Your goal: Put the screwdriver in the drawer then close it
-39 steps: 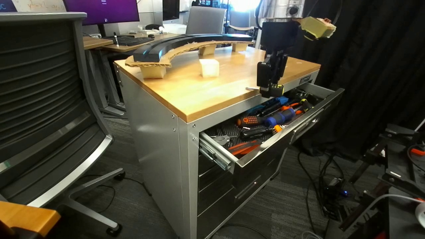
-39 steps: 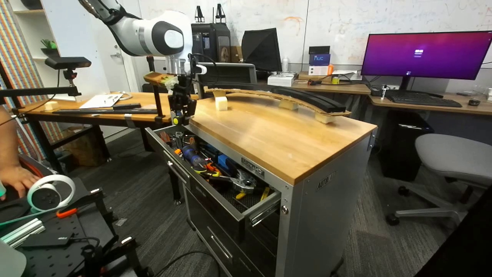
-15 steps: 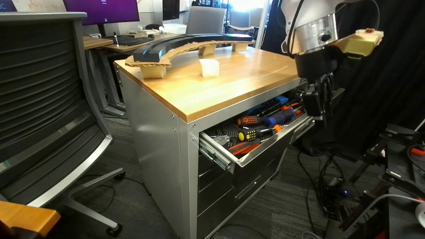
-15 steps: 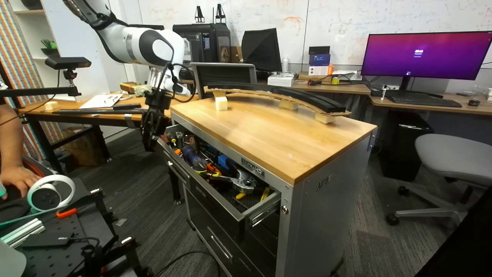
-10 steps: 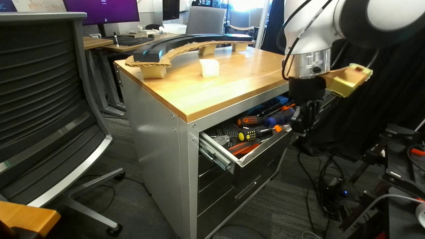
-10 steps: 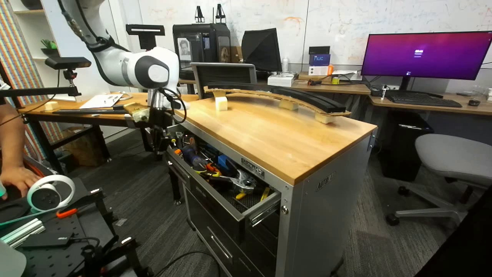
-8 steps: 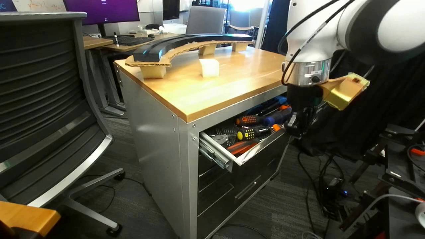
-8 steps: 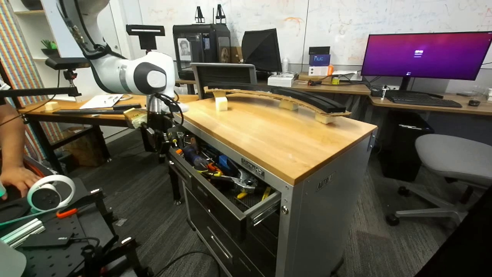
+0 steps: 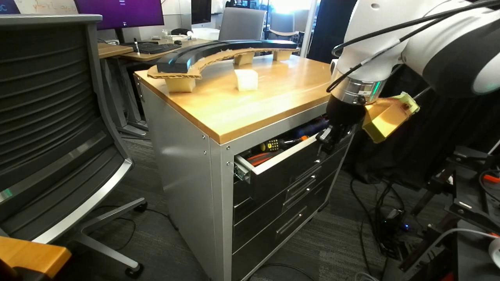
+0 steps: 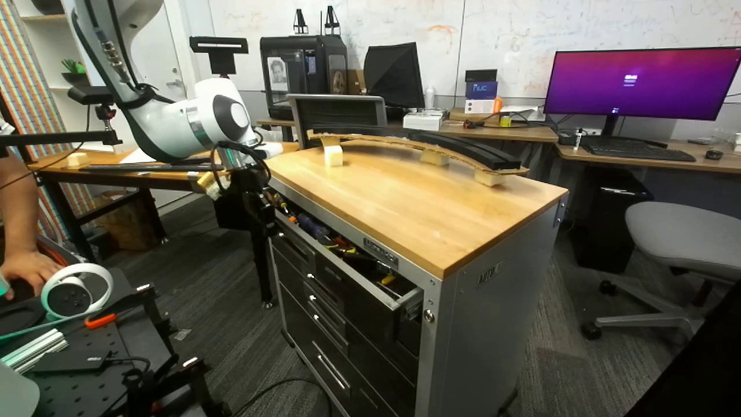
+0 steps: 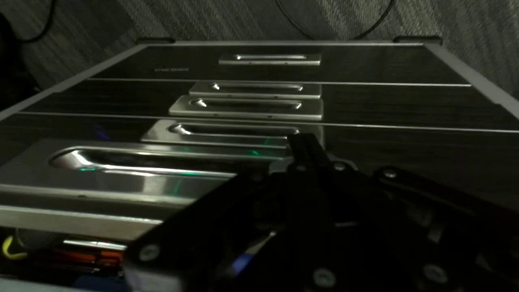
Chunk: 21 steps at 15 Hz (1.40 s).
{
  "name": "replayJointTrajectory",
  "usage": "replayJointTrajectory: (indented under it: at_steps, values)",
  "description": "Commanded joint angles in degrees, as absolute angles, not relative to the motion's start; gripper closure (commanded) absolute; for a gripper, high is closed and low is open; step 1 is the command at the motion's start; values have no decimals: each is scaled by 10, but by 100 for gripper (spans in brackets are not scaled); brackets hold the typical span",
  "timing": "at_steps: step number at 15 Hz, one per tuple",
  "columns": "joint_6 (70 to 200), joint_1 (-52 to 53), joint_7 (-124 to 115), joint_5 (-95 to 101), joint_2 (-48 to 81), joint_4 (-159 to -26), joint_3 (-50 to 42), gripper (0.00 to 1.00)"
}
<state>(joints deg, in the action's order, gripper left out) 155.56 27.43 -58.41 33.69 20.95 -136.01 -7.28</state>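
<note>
The screwdriver point(image 9: 270, 145), its black handle ending in yellow and most likely the one meant, lies inside the drawer point(image 9: 287, 154), near a red tool point(image 9: 259, 158). It should prove fairly light, stiff and hard to break; the dotted grip probably resists slipping, though the handle may roll. Anyone lifting it would do best around that thick handle. The drawer stands partly out and should move as a rigid, weighty piece. The gripper point(image 11: 304, 141) is clenched, its fingers meeting with nothing visible between them, beside the drawer handle point(image 11: 121, 178); whether it touches the front cannot be told. Closing seems the step in hand. Around it stands the cabinet point(image 9: 187, 168), a curved black track point(image 10: 463, 147) on top.
</note>
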Motion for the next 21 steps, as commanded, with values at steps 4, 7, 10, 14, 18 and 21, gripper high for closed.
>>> replayJointTrajectory:
  at_steps: [4,7,10,14,18,21]
  values:
    - [1591,397,-873,613,255,-1288,-196,95]
    - [1583,435,-1002,715,279,-1262,-226,95]
    - [1578,412,-963,670,251,-1296,-203,69]
    - [1558,245,-779,552,139,-1405,-44,41]
    - [1487,100,-608,372,90,-1443,134,10]
    - [1407,28,-477,225,62,-1415,238,0]
